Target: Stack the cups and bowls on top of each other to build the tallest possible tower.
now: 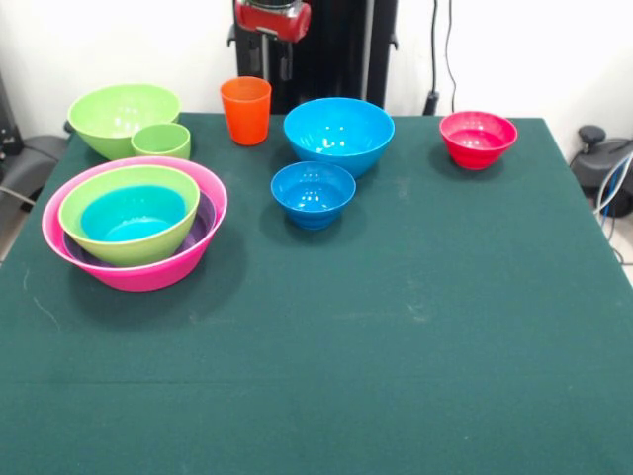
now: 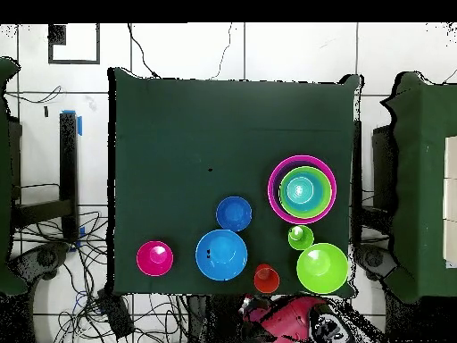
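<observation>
While the tool (image 1: 272, 22) hangs drawn back at the bench's (image 1: 396, 327) far edge, whether it is wide or narrow cannot be told
Nearest piece: orange cup (image 1: 245, 110), upright, just below the tool
Tower (image 1: 135, 224): pink bowl (image 1: 158, 269) holds purple, lime, then blue, nested
Loose: lime bowl (image 1: 120, 117) touching light green cup (image 1: 161, 142); large blue bowl (image 1: 339, 134); small blue bowl (image 1: 313, 193); red bowl (image 1: 478, 138) well apart, all empty
Judged next: a loose bowl to the tower
</observation>
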Tool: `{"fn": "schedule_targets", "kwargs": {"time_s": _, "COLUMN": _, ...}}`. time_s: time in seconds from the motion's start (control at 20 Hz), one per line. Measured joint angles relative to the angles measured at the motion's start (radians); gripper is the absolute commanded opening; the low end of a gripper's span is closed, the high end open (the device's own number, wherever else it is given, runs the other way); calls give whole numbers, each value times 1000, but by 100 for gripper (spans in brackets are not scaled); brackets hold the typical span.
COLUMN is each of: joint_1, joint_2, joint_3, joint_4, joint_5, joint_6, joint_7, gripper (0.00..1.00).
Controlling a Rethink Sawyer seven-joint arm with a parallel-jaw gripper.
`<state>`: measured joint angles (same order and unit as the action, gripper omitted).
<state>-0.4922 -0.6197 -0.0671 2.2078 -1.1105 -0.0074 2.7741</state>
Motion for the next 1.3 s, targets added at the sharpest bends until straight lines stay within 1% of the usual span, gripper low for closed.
{"fn": "schedule_targets", "kwargs": {"time_s": 0.1, "joint_1": -23, "joint_2": -9, "joint_3": 29, "joint_4": 0, "joint_5": 0, "joint_6": 16, "joint_7": 0, "gripper": 100}}
{"fn": "schedule_targets", "kwargs": {"time_s": 0.3, "joint_1": -42, "joint_2": -11, "joint_3": 58, "joint_4": 0, "joint_5": -7, "joint_6": 33, "joint_7": 0, "gripper": 100}}
{"fn": "schedule_targets", "kwargs": {"time_s": 0.75, "joint_1": -44, "joint_2": -10, "joint_3": 81, "joint_4": 0, "joint_5": -40, "joint_6": 34, "joint_7": 0, "gripper": 100}}
{"fn": "schedule_targets", "kwargs": {"time_s": 0.95, "joint_1": -23, "joint_2": 3, "joint_3": 78, "joint_4": 0, "joint_5": -63, "joint_6": 34, "joint_7": 0, "gripper": 100}}
{"fn": "schedule_targets", "kwargs": {"time_s": 1.1, "joint_1": 1, "joint_2": 15, "joint_3": 72, "joint_4": -1, "joint_5": -77, "joint_6": 34, "joint_7": 0, "gripper": 100}}
{"fn": "schedule_targets", "kwargs": {"time_s": 1.15, "joint_1": 20, "joint_2": 27, "joint_3": 65, "joint_4": -5, "joint_5": -86, "joint_6": 34, "joint_7": 0, "gripper": 100}}
{"fn": "schedule_targets", "kwargs": {"time_s": 1.3, "joint_1": 36, "joint_2": 40, "joint_3": 57, "joint_4": -10, "joint_5": -92, "joint_6": 33, "joint_7": 0, "gripper": 100}}
